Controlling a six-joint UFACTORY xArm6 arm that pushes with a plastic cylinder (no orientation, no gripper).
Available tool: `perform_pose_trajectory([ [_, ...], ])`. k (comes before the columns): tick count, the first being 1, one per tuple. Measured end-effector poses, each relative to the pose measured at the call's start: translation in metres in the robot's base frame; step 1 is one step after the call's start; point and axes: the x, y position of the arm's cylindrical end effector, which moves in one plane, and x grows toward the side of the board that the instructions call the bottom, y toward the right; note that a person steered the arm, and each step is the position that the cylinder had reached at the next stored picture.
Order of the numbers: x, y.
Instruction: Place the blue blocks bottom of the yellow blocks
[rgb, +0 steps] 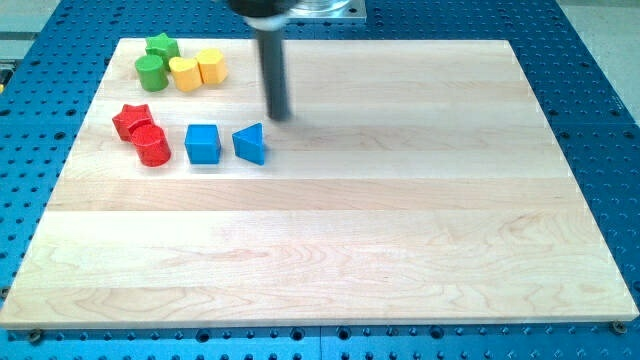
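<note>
Surface: pale wooden board (400, 230) on a blue perforated base (590, 60).
My tip: (280, 116) the rod's lower end, just up and to the right of the blue triangular block, apart from it.
Fingers: none; the arm ends in a plain rod.
Blue blocks: blue cube (202, 143) and blue triangular block (251, 144), side by side, below the yellow pair.
Yellow blocks: yellow heart-like block (185, 73) touching yellow hexagonal block (211, 66), near the top left.
Green blocks: green star (162, 46) and green cylinder (151, 71), left of the yellow ones.
Red blocks: red star (131, 120) and red cylinder (152, 146), left of the blue cube.

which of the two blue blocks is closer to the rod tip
The blue triangle. It lies just below and left of my tip, while the blue cube sits farther to the view's left, beside the red blocks.
</note>
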Motion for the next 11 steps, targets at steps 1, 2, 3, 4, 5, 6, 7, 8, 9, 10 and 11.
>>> perform_pose_trajectory([
  [1,0.048,0.008],
  [2,0.049,-0.051],
  [3,0.049,-0.093],
  [4,0.029,-0.105],
  [5,0.015,-0.104],
  [6,0.068,-0.100],
  [7,0.082,-0.137],
  [8,0.036,-0.145],
  [9,-0.012,-0.148],
  [10,0.004,-0.145],
  [11,0.040,-0.112],
])
